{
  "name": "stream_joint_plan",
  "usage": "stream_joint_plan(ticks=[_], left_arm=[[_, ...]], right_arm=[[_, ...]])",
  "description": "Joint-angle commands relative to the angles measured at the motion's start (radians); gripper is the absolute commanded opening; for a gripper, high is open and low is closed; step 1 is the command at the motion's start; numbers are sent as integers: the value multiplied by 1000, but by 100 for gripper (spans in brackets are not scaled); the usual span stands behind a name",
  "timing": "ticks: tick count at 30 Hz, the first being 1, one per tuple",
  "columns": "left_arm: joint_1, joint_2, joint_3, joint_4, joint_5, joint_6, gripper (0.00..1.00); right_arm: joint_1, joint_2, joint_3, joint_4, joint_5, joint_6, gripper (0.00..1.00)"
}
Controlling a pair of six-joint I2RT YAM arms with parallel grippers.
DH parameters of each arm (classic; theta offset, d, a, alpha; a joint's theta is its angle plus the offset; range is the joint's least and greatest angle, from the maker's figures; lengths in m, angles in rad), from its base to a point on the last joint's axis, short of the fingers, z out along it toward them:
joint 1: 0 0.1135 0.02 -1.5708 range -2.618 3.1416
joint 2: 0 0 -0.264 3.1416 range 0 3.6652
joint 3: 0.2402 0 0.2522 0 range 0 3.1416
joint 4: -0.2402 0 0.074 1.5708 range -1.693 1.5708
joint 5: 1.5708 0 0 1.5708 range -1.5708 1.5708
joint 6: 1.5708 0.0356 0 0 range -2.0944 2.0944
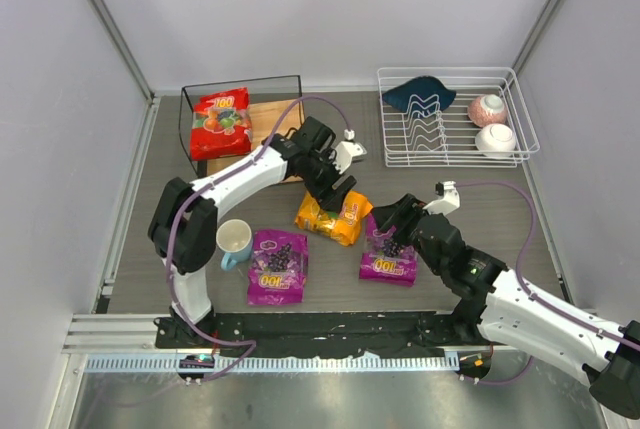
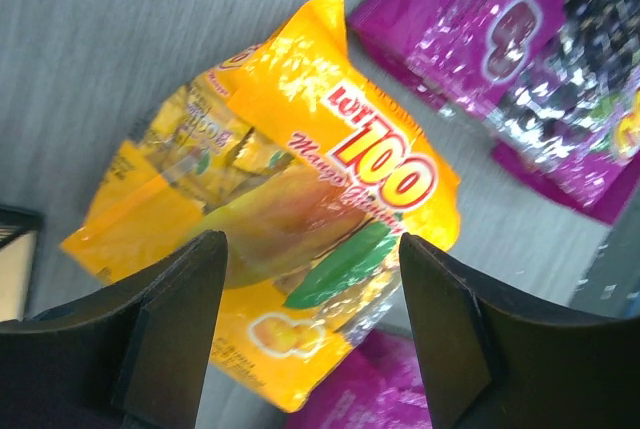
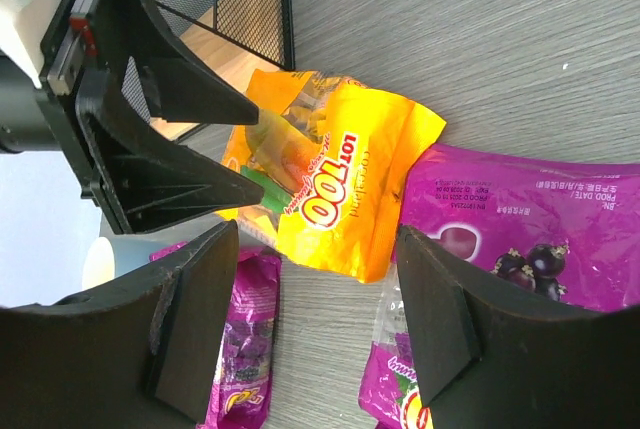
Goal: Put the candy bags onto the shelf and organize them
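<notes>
**Orange-yellow packet framed by a wide left claw**

Black fingers of the left claw [image 2: 310, 334] stand wide apart with nothing between them, and the orange-yellow packet [image 2: 280, 219] lies flat on the table straight below the gap. Seen from the right wrist, the fingertips point at the packet's far-left edge. Whether they touch the plastic cannot be told.

The right claw [image 3: 315, 339] is likewise spread wide and holds nothing. It hangs just to the right of the same packet, over the seam where that packet meets the right purple packet [image 3: 520, 234]. These two packets lie edge to edge, the orange-yellow corner just overlapping the purple one.

The left purple packet [image 1: 278, 266] lies flat nearer the arm bases, to the left and slightly apart from the orange-yellow one. A pale blue mug [image 1: 235, 242] stands upright just left of it.

The red packet [image 1: 220, 121] rests inside the shelf [image 1: 272, 119], which stands at the far left of the grey table [image 1: 490, 224], its light wooden board showing beside the packet.

A white wire dish rack [image 1: 455, 144] sits at the far right, well apart from the packets. It holds a dark blue plate [image 1: 418, 94] and two bowls [image 1: 496, 139].
</notes>
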State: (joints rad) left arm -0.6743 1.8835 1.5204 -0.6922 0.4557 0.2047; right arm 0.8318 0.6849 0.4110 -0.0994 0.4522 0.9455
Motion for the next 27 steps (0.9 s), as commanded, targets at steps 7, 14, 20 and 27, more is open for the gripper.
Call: stream_joint_plan(ticks=[7, 14, 20, 27], left_arm=[[-1, -58, -97, 152, -58, 442, 75], [48, 51, 52, 54, 18, 571, 74], [71, 137, 51, -53, 60, 627, 74], [64, 123, -49, -116, 126, 590, 70]], right_arm=[[7, -8, 3, 24, 26, -4, 70], [4, -12, -5, 38, 28, 18, 70], [7, 8, 14, 35, 25, -1, 70], [6, 45, 35, 38, 14, -27, 70]])
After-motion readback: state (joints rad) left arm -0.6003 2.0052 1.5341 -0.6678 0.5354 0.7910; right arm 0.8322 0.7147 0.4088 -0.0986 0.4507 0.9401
